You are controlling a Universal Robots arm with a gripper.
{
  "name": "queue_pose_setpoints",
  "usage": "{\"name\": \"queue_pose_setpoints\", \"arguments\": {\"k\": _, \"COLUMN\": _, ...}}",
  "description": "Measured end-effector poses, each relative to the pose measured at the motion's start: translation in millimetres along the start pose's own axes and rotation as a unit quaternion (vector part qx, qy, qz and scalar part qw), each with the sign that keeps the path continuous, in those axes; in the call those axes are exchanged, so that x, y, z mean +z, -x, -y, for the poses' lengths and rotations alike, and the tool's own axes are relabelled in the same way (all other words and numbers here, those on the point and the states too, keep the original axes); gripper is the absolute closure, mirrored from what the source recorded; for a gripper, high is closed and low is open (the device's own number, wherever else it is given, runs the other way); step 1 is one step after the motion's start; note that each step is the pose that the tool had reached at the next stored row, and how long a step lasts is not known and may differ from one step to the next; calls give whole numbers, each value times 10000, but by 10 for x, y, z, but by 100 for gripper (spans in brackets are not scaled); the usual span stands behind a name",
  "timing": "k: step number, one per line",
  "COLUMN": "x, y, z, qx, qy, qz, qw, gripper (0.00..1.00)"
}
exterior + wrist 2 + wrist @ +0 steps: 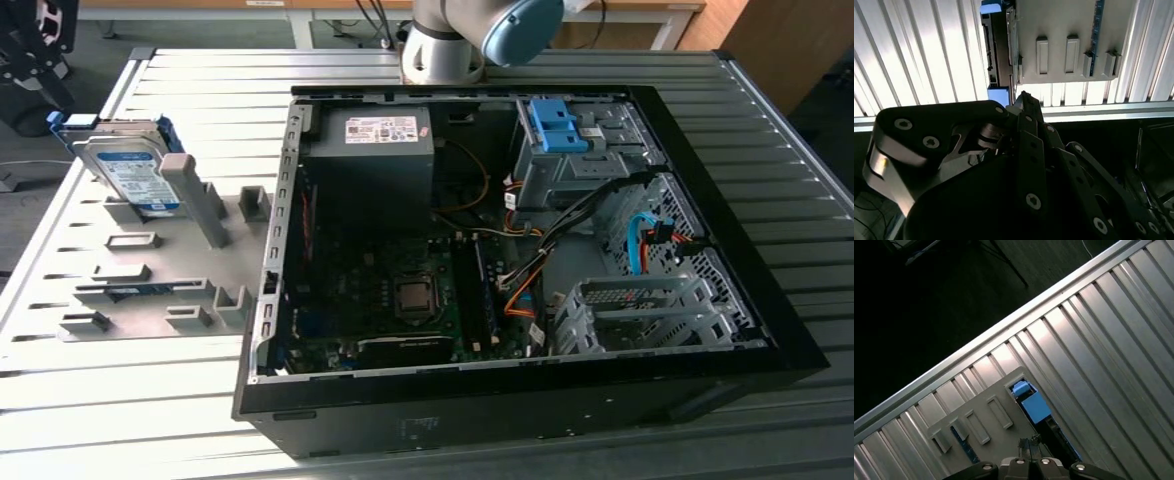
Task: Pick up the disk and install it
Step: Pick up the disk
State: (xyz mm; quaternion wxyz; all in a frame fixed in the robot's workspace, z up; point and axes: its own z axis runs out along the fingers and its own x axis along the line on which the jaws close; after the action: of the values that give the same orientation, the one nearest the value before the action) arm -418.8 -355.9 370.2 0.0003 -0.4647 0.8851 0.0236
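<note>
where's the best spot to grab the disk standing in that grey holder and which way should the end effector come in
Probably best: grip the disk by its free upper edge, pinching across its thin thickness, coming down from above. It stands on edge in the grey holder, so its lower part is seated and a grey post stands beside one face; the top looks open.

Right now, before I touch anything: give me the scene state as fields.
disk: upright in the grey rack, on the exterior view's left of the computer case; nothing holds it
gripper: above the table, facing the rack, apart from the disk
computer case: open, lying on the table
blue bracket: inside the case, far corner on the exterior view's right
progress: disk not yet picked up
</note>
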Motion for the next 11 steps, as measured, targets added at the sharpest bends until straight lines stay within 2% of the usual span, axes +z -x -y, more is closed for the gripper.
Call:
{"name": "queue_pose_setpoints", "arguments": {"k": 3, "x": 2, "y": 0, "z": 0, "qx": -266, "qy": 6, "qz": -11, "qw": 9996, "gripper": 89}}
{"name": "queue_pose_setpoints", "arguments": {"k": 5, "x": 3, "y": 0, "z": 0, "qx": -453, "qy": 10, "qz": -19, "qw": 9990, "gripper": 89}}
{"name": "queue_pose_setpoints", "arguments": {"k": 8, "x": 5, "y": 0, "z": 0, "qx": -723, "qy": 16, "qz": -30, "qw": 9974, "gripper": 89}}
{"name": "queue_pose_setpoints", "arguments": {"k": 11, "x": 5, "y": 0, "z": 0, "qx": -972, "qy": 22, "qz": -41, "qw": 9952, "gripper": 89}}
